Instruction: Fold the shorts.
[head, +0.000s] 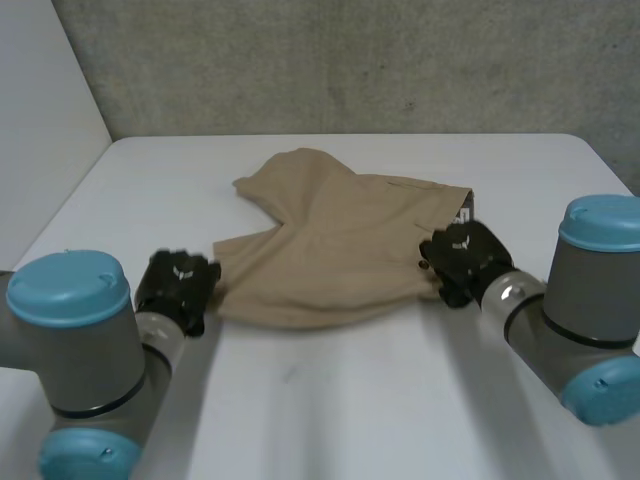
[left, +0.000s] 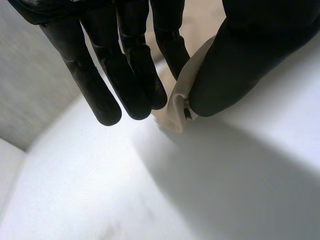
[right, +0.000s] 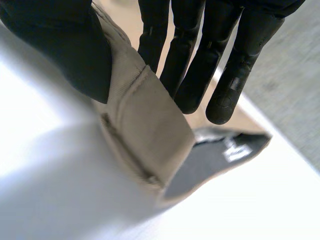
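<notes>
Tan shorts (head: 340, 240) lie partly folded in the middle of the white table (head: 330, 400). My left hand (head: 178, 285) is at the near left corner of the shorts. In the left wrist view, its thumb (left: 240, 60) and fingers (left: 125, 75) pinch a hem corner of the shorts (left: 182, 95). My right hand (head: 465, 255) is at the right edge, by the waistband. In the right wrist view, the thumb (right: 60, 45) and straight fingers (right: 200, 55) pinch the tan waistband (right: 145, 130), lifting it so that the dark lining with a white label (right: 232, 150) shows.
A grey concrete wall (head: 350, 60) runs behind the table's far edge. A pale panel (head: 40, 120) stands at the left. Bare tabletop lies in front of the shorts and on both sides of them.
</notes>
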